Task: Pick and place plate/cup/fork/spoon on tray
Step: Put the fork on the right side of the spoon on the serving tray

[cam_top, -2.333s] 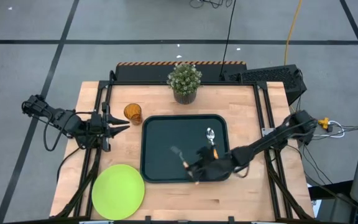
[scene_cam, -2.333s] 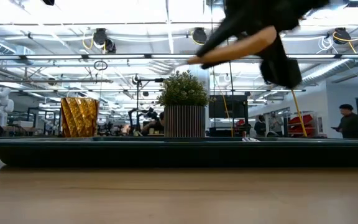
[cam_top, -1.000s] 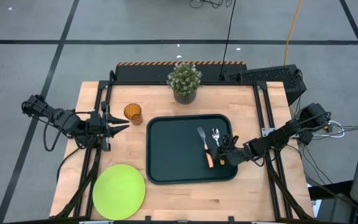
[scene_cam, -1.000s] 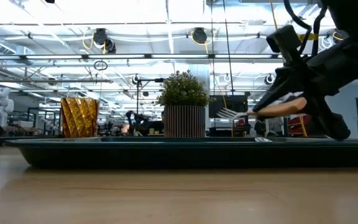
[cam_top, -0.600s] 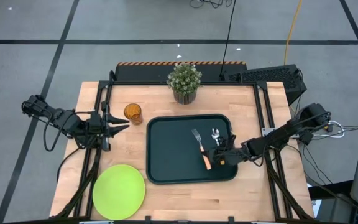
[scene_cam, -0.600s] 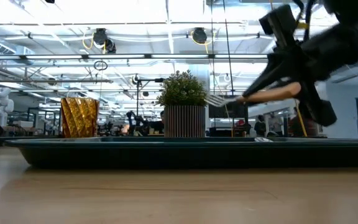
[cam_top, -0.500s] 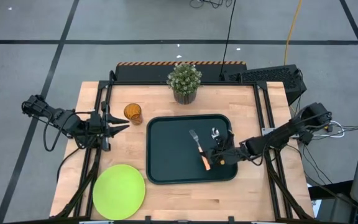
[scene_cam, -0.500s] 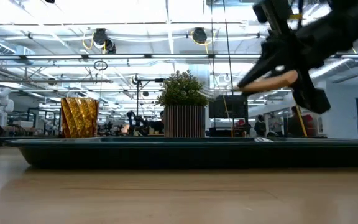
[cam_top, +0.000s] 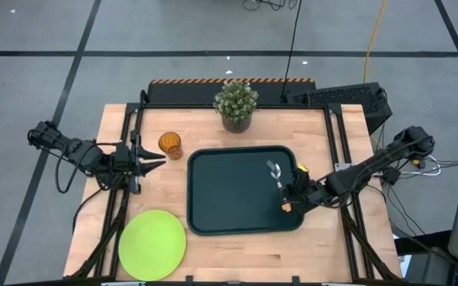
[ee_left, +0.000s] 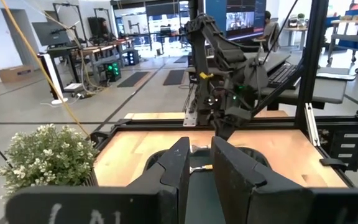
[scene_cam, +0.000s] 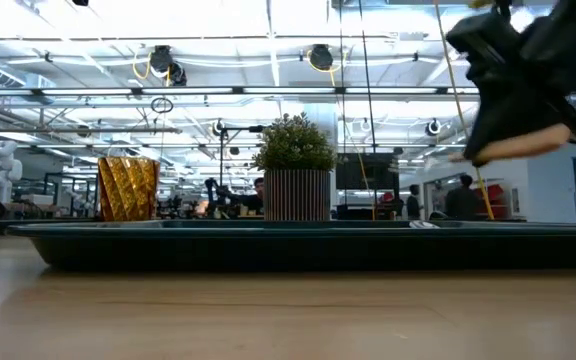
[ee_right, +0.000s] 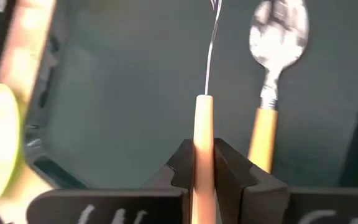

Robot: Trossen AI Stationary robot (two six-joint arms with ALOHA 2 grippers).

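The dark tray (cam_top: 213, 191) lies mid-table. The spoon (ee_right: 276, 37) lies on it near its right rim. My right gripper (cam_top: 290, 195) hangs above the tray's right part, shut on the orange-handled fork (ee_right: 205, 124), which runs edge-on beside the spoon. In the low view the fork's handle (scene_cam: 523, 148) shows under the gripper, well above the tray. The amber cup (cam_top: 169, 144) stands left of the tray. The lime-green plate (cam_top: 151, 245) lies at the near left. My left gripper (cam_top: 159, 163) waits level beside the cup, with a narrow gap and nothing in it. My right gripper pinches the fork's orange handle (ee_right: 204, 155) between its two fingers. The fingers slant down from the table's right side and lie along the fork. The fork is lifted clear of the tray, turned on edge, its tines (ee_right: 213, 12) pointing away from the gripper.
A potted plant (cam_top: 236, 106) stands behind the tray at the table's far edge. Bare wood shows around the cup and between the plate and the tray. People and equipment show in the room beyond the table.
My right gripper has kept the fork lifted and tipped more steeply downward. It carried the fork toward the tray's right rim, beside the spoon. The fork still points nearly level.
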